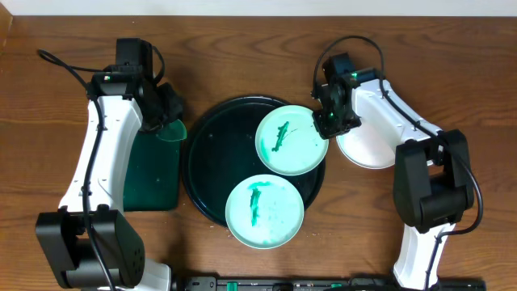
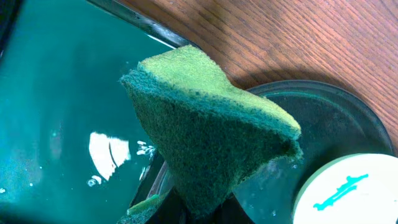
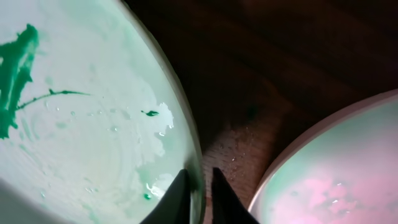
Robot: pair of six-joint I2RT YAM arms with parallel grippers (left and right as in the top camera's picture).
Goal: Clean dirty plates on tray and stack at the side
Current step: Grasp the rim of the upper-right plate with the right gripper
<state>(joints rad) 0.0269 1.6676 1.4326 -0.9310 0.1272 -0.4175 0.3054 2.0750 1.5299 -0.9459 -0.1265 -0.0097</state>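
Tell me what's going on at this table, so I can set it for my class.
Two robot arms are cleaning plates. The left gripper holds a green sponge by the dark green tray, touching no plate. The right gripper pinches the rim of the upper mint plate on the black tray. That plate and the lower mint plate both carry green smears. A white plate sits on the table beside the tray.

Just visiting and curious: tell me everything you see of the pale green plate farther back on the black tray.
The plate is small, round, pale mint and glossy, with a green smear left of centre and wet streaks. It sits on the black tray, its right edge reaching the tray's rim, close beside a second mint plate. The right claw pinches its rim, one finger each side. Whether it is lifted is unclear.
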